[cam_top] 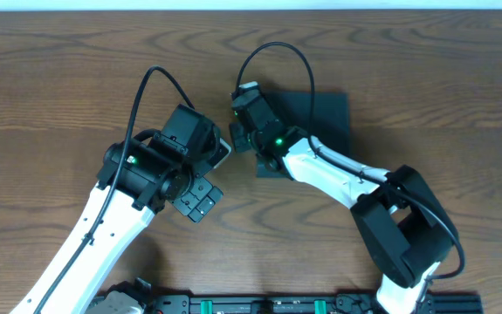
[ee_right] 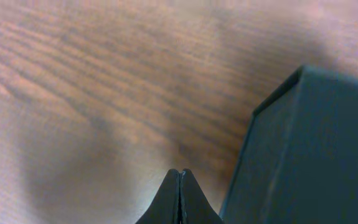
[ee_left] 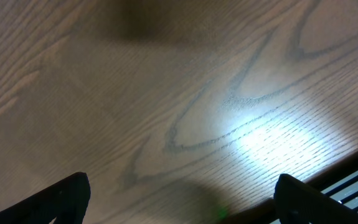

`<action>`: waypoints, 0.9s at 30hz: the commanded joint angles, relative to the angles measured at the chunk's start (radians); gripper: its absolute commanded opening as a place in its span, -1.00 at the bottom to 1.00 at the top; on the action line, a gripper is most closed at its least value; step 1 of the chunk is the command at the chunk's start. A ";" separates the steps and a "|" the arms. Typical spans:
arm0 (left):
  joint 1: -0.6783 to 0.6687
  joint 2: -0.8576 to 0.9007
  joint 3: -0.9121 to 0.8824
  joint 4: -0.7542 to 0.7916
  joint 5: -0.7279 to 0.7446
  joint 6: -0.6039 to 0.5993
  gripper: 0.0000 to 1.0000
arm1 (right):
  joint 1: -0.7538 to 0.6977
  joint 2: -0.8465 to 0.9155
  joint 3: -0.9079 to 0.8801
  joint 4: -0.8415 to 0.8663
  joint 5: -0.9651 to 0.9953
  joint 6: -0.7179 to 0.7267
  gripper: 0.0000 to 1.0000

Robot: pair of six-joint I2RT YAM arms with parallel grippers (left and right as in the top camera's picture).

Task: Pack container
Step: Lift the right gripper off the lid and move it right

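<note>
The container (cam_top: 325, 118) is a dark teal-green square box at the middle back of the table, partly covered by my right arm. Its top looks flat, and nothing shows inside it. In the right wrist view its corner and side wall (ee_right: 303, 155) fill the right part of the frame. My right gripper (cam_top: 238, 113) is shut and empty, just beside the box's left side and low over the wood (ee_right: 180, 171). My left gripper (cam_top: 200, 199) is open and empty over bare table (ee_left: 182, 186), to the left of the box. No snack packets are in view.
The wooden table (cam_top: 58, 87) shows on all sides. Its front edge with a black rail (cam_top: 320, 305) runs along the bottom, and the same edge shows at the lower right of the left wrist view (ee_left: 353, 174). The two wrists are close together near the centre.
</note>
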 commanded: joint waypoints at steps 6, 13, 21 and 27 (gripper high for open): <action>0.006 -0.003 -0.001 -0.004 -0.011 0.006 0.90 | -0.014 -0.153 0.046 -0.064 0.032 -0.029 -0.97; 0.006 -0.003 -0.001 -0.004 -0.011 0.006 0.90 | -0.045 -0.270 0.045 -0.322 0.371 -0.019 -0.97; 0.006 -0.003 -0.001 -0.004 -0.011 0.006 0.91 | -0.116 -0.283 0.021 -0.615 0.606 0.180 -0.98; 0.006 -0.003 -0.001 -0.004 -0.011 0.006 0.91 | -0.217 -0.291 -0.051 -0.624 0.538 0.193 -0.98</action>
